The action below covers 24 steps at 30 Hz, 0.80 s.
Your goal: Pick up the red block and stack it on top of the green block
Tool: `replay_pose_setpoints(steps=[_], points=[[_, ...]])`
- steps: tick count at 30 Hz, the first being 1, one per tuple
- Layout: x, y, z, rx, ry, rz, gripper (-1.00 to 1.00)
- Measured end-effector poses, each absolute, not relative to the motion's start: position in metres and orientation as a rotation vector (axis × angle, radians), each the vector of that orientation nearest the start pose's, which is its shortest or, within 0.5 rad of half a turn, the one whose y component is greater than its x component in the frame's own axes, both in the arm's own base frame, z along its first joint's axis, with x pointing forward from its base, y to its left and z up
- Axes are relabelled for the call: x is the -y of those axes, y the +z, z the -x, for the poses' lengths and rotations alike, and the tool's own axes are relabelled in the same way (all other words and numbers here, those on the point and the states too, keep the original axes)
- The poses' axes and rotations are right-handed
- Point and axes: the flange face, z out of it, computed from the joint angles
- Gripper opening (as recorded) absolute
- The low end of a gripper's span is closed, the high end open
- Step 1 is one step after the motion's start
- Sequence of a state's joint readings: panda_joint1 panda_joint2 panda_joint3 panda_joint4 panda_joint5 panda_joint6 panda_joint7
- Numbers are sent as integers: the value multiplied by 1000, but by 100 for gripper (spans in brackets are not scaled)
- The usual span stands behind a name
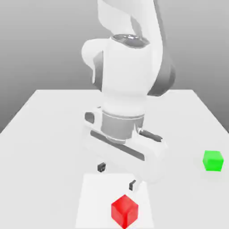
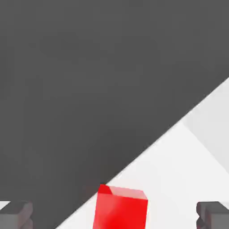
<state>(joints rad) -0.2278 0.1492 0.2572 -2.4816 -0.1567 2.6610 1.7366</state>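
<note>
Red block could be knocked by a fingertip if the spread, empty gripper is lowered off-centre.

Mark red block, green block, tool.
red block (image 2: pixel 120 214): hand view, large bright side face
green block (image 1: pixel 212 164): exterior view, front face
tool (image 1: pixel 117 176): exterior view, midway between its parted fingertips

No readable text, label, brand, number or sign stands on anything in either the exterior view or the hand view.
</note>
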Motion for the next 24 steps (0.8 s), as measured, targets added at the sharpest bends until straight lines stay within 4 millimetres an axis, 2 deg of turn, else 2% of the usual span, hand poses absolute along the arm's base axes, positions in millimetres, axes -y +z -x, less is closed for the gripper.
replay_pose_setpoints(steps=[6, 7, 13, 15, 19, 20, 24], points=[[-26, 158, -473, -2278, -1, 2159, 0], [-26, 149, -472, -2279, -1, 2161, -100], [-26, 145, -472, -2278, -2, 2160, -100], [-26, 158, -473, -2278, -2, 2157, -100], [-28, 203, -471, -2270, -2, 2168, -100], [-41, 209, -469, -2216, -1, 2223, -100], [-116, 222, -448, -1874, 5, 2511, -100]])
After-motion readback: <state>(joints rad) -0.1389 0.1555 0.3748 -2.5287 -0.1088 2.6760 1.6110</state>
